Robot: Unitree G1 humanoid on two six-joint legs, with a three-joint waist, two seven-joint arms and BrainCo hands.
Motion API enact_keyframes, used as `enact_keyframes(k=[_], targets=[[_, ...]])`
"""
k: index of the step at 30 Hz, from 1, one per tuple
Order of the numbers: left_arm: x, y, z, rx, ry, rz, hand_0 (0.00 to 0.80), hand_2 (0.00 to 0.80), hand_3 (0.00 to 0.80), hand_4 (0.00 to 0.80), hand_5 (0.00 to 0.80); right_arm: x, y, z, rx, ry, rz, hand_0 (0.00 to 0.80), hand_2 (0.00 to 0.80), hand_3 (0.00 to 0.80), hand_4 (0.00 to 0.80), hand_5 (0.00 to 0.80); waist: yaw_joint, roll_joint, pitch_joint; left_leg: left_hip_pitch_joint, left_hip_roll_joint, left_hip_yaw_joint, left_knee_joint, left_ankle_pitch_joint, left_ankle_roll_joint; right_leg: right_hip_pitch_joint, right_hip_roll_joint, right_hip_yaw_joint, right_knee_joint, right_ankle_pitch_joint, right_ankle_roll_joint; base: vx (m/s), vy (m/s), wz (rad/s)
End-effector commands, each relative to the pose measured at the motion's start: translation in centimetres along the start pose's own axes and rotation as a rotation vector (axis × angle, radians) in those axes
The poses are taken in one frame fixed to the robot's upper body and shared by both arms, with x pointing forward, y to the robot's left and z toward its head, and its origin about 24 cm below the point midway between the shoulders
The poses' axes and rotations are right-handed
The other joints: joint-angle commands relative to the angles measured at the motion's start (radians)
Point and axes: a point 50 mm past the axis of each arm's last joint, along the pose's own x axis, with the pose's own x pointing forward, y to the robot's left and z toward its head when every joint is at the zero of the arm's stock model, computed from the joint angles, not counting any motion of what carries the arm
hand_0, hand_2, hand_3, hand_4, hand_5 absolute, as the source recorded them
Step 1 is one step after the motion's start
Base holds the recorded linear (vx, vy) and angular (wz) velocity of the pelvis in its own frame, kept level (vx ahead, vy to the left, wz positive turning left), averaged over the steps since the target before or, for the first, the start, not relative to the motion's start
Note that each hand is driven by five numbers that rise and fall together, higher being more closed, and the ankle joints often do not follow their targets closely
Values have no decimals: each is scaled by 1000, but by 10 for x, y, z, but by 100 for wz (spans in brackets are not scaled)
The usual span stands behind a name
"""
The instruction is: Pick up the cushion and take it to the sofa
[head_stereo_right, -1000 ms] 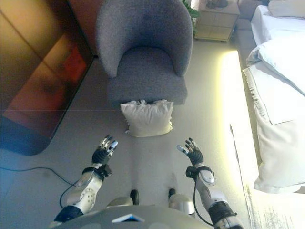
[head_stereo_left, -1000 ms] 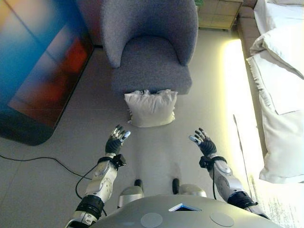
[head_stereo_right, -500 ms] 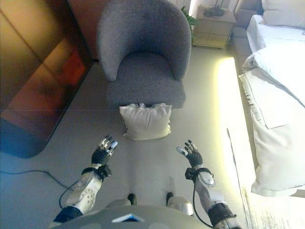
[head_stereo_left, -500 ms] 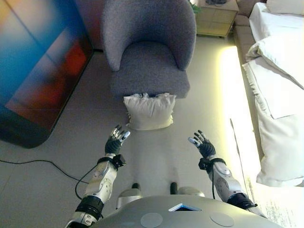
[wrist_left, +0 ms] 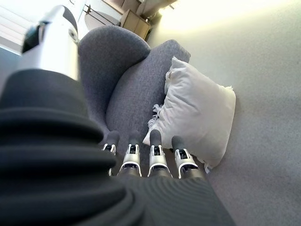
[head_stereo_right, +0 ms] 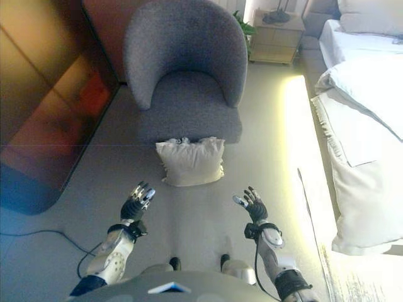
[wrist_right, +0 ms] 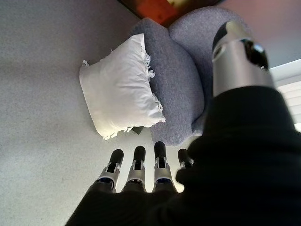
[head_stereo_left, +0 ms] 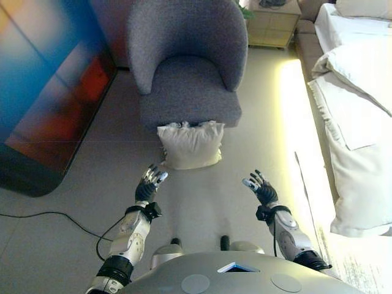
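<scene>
Cushion [head_stereo_left: 190, 144] is on the floor [head_stereo_left: 79, 184], propped against the front of the grey armchair [head_stereo_left: 187, 92], standing on its lower edge, long axis running 9 to 3 o'clock. From the robot it lies at 12 o'clock, between the two hands and ahead of both.

Left hand [head_stereo_left: 149, 184]: fingers straight and spread, empty, just short of the cushion's lower left corner, cushion at about 1 o'clock from it. Right hand [head_stereo_left: 260, 187]: fingers apart too, empty, cushion at about 10 o'clock, clearly farther off. So the left hand is the nearer one.

Judgement: a two-hand grab fits, both reaching forward and closing in on the cushion's side edges. Neither hand touches it yet. Bed [head_stereo_left: 355, 122] lies at 3 o'clock, well apart.
</scene>
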Motion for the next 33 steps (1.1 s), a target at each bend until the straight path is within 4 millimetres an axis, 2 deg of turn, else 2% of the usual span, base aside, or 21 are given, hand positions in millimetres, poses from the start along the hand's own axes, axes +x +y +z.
enact_keyframes(k=[1, 4, 6, 8, 10, 12, 13, 15, 18, 20, 21, 25, 28, 30, 31, 33], targets=[[8, -5, 20, 14, -89, -43, 0, 0, 0, 0, 0, 4, 12, 18, -3, -82, 56, 0, 0, 0, 0, 0, -20, -16, 18, -52, -83, -11, 56, 0, 103, -84, -29, -32, 117, 74, 38, 10, 83, -15], [11, -5, 23, 20, -93, -54, 0, 0, 0, 0, 0, 5, 15, 19, 20, -100, 53, 0, 0, 0, 0, 0, -28, -10, 39, -74, -90, -11, 84, -6, 124, -144, -40, -25, 252, 78, 50, -22, 101, -16], [14, -7, 24, 11, -83, -61, 0, 0, 0, 0, 0, 6, 19, 20, 35, -113, 44, 0, 0, 0, 0, 0, -29, -7, 57, -94, -104, -25, 107, -11, 139, -182, -42, -25, 350, 89, 51, -28, 123, -12], [16, -6, 25, 34, -84, -65, 0, 0, 0, 0, 0, 5, 20, 20, 53, -125, 35, 0, 0, 0, 0, 0, -31, 13, 76, -106, -108, -37, 121, -17, 151, -256, -51, -37, 551, 143, 42, -33, 203, 4], [17, -7, 26, 47, -81, -80, 0, 0, 0, 0, 0, 3, 18, 17, 65, -125, 22, 0, 0, 0, 0, 0, -39, 32, 92, -98, -110, -45, 128, -23, 151, -320, -59, -43, 671, 190, 42, 36, 210, 11], [15, -5, 26, 68, -76, -87, 0, 0, 0, 0, 0, -1, 14, 12, 65, -111, 11, 0, 0, 0, 0, 0, -46, 44, 104, -80, -110, -49, 139, -34, 145, -367, -74, -46, 723, 229, 50, 132, 178, 21], [14, -4, 25, 75, -72, -85, 0, 0, 0, 0, 0, -3, 12, 9, 60, -102, 9, 0, 0, 0, 0, 0, -52, 46, 106, -68, -110, -51, 141, -41, 143, -385, -79, -45, 723, 239, 53, 222, 101, 16], [12, -1, 25, 74, -65, -77, 0, 0, 0, 0, 0, -8, 7, 4, 48, -89, 3, 0, 0, 0, 0, 0, -71, 31, 102, -47, -125, -50, 153, -65, 138, -382, -82, -34, 591, 244, 51, 282, -19, 9], [11, -2, 24, 68, -67, -84, 0, 0, 0, 0, 0, -11, -1, 3, 58, -100, -11, 0, 0, 0, 0, 0, -101, -1, 102, -20, -150, -72, 169, -112, 126, -361, -96, -19, 313, 237, 59, 338, -116, 32], [12, -3, 22, 77, -61, -98, 0, 0, 0, 0, 0, -7, -6, 6, 62, -106, -19, 0, 0, 0, 0, 0, -117, -20, 103, 4, -161, -92, 183, -155, 119, -364, -109, -10, 90, 274, 86, 423, -142, 76], [11, -2, 20, 81, -52, -100, 0, 0, 0, 0, 0, -5, -7, 7, 63, -100, -23, 0, 0, 0, 0, 0, -120, -23, 104, 21, -157, -91, 189, -169, 113, -361, -113, -11, 34, 296, 94, 467, -141, 57], [5, 5, 14, 96, -19, -107, 0, 0, 0, 0, 0, -8, -8, 1, 74, -56, -37, 0, 0, 0, 0, 0, -131, -37, 86, 95, -130, -93, 207, -210, 103, -391, -127, -19, -6, 340, 103, 484, -177, 1], [2, 6, 11, 82, -13, -92, 0, 0, 0, 0, 0, -12, -11, -8, 80, -26, -42, 0, 0, 0, 0, 0, -142, -39, 66, 140, -97, -101, 217, -222, 96, -389, -127, -20, 44, 324, 97, 506, -258, 31], [1, 6, 8, 62, -6, -63, 0, 0, 0, 0, 0, -10, -11, -12, 73, -3, -37, 0, 0, 0, 0, 0, -147, -34, 45, 157, -60, -103, 234, -179, 77, -384, -102, -19, 67, 304, 93, 461, -287, 22], [1, 7, 6, 46, 0, -47, 0, 0, 0, 0, 0, -9, -9, -12, 58, 5, -30, 0, 0, 0, 0, 0, -148, -30, 34, 161, -39, -101, 248, -140, 63, -379, -86, -15, 90, 294, 86, 407, -274, 12], [-1, 8, 3, 26, 0, -32, 0, 0, 0, 0, 0, -8, -3, -8, 33, 0, 1, 0, 0, 0, 0, 0, -152, -15, 15, 162, 7, -103, 301, -20, 21, -363, -41, 1, 141, 260, 53, 385, -263, 13]])
